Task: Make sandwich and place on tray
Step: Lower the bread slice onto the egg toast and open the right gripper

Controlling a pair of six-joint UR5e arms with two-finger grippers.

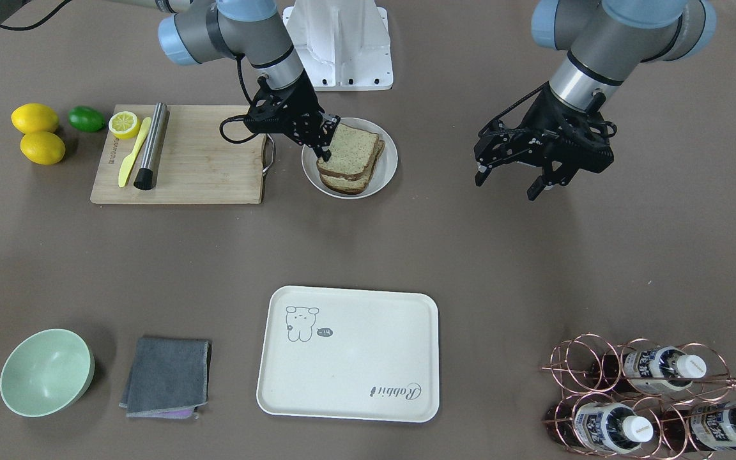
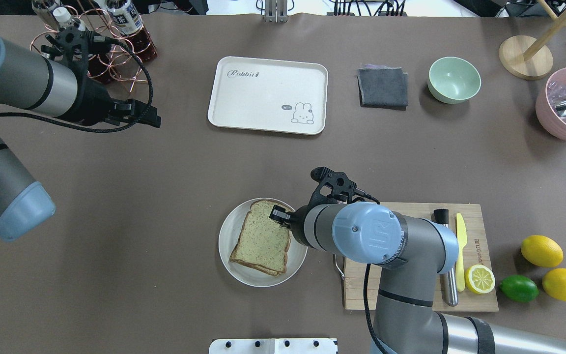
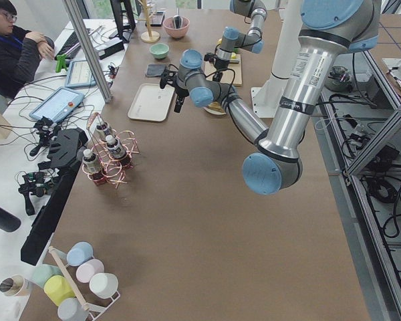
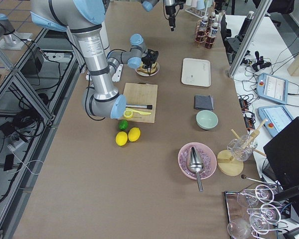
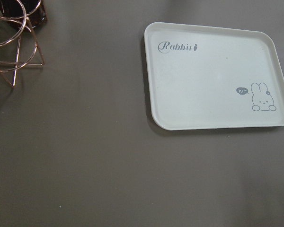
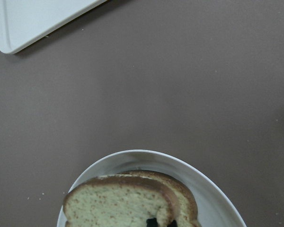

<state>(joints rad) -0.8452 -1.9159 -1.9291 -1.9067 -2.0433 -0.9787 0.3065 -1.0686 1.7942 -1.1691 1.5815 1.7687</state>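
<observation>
Two slices of speckled brown bread [image 1: 352, 150] lie stacked on a round white plate [image 1: 388, 172]; the bread also shows in the overhead view [image 2: 263, 241] and the right wrist view [image 6: 118, 203]. My right gripper [image 1: 327, 151] is tilted down at the top slice's edge beside the cutting board. Its fingertips [image 6: 151, 221] stand close together on the crust, so it looks shut on that slice. No egg is in view. The cream tray [image 1: 349, 370] lies empty towards the operators' side, also in the overhead view [image 2: 263, 93]. My left gripper [image 1: 507, 185] hangs open and empty above bare table.
A wooden cutting board [image 1: 202, 166] beside the plate holds a yellow knife [image 1: 133, 153], a metal rod [image 1: 151, 147] and a half lemon [image 1: 124, 124]. Lemons [image 1: 36, 118] and a lime lie beyond it. A green bowl [image 1: 45, 374], a grey cloth [image 1: 167, 377] and a bottle rack [image 1: 636, 396] flank the tray.
</observation>
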